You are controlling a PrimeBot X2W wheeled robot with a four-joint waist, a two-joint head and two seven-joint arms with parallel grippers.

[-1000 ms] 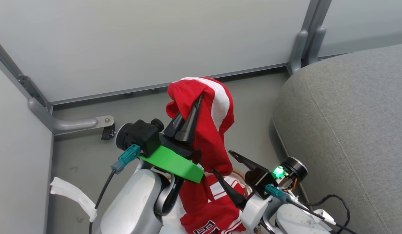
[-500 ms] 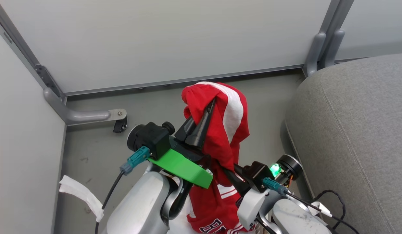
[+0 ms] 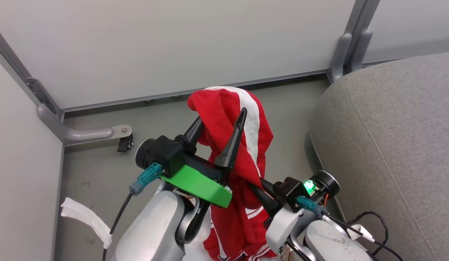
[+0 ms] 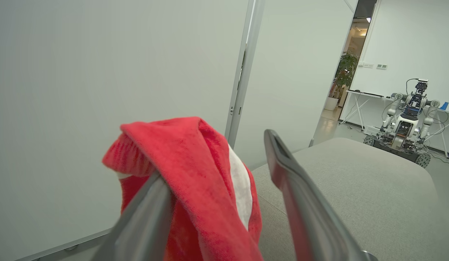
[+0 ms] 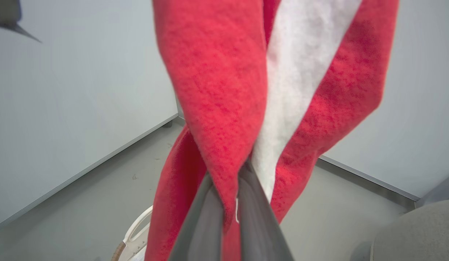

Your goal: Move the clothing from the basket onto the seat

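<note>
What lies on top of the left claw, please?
A red white-striped garment drapes over one finger of the open left claw, hiding its tip; the other is bare.

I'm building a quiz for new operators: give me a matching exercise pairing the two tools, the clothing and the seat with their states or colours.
1. left tool
2. right tool
3. clothing
4. seat

A. grey
B. shut on the clothing
C. red with a white stripe
D. open

Pairs: 1-D, 2-B, 3-C, 4-A
</note>
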